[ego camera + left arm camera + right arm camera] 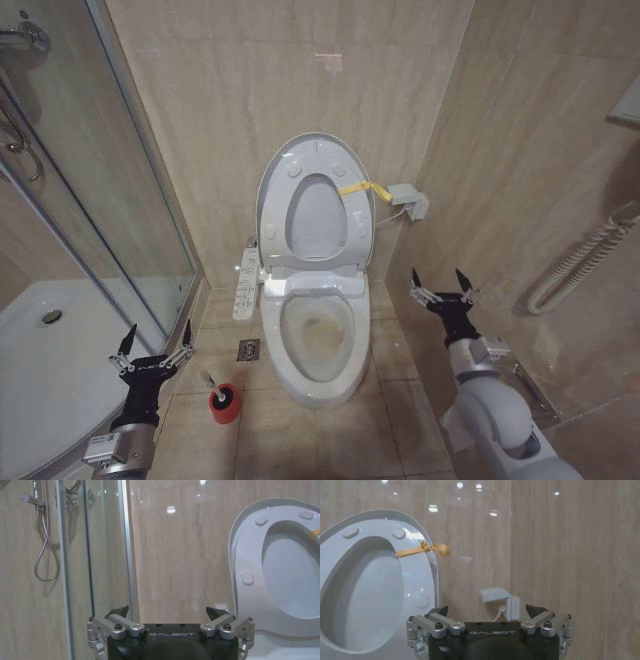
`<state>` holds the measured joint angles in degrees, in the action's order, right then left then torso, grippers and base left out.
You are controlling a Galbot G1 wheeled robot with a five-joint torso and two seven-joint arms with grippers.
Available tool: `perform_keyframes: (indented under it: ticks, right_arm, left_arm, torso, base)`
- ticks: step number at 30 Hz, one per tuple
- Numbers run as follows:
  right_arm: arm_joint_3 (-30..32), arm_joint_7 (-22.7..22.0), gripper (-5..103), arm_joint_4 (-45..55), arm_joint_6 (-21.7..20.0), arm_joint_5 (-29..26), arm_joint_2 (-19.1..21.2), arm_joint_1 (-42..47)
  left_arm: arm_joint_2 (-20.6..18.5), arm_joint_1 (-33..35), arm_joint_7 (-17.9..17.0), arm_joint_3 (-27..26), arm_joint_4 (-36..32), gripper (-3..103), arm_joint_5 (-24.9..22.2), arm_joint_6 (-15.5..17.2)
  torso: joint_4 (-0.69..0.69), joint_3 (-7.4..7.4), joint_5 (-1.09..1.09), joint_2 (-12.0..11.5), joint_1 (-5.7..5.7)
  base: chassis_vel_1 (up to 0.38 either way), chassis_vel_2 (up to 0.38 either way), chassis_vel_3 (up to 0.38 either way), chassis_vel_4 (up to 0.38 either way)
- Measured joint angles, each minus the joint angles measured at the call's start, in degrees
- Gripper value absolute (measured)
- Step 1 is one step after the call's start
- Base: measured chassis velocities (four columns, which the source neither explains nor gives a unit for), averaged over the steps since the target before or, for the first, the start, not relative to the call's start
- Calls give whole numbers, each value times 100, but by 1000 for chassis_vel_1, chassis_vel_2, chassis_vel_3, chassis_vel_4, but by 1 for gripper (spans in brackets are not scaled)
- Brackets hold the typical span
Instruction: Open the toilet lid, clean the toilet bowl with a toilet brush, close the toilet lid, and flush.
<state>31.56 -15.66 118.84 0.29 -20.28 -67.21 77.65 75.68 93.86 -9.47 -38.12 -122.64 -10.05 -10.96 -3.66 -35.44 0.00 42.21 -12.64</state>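
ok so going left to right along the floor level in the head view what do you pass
shower tray → left gripper, open → toilet brush in its red holder → floor drain → toilet bowl → right gripper, open

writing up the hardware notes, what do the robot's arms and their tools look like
Both match: left tool and right tool have black bodies marked GALBOT in white, silver bolted linkages and dark pointed fingertips. Behind each sits a silver wrist collar; the right arm is smooth glossy white-grey shell. No loose cables visible.
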Motion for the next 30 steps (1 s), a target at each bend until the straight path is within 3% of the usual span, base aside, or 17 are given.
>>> perform_keyframes:
  ticks: [30]
  right_arm:
    - [17,48,100,584,-133,690,-634,1032]
  left_arm:
    - [0,0,0,0,0,100,0,0]
  torso:
    - [0,0,0,0,0]
  base:
    - [0,0,0,0]
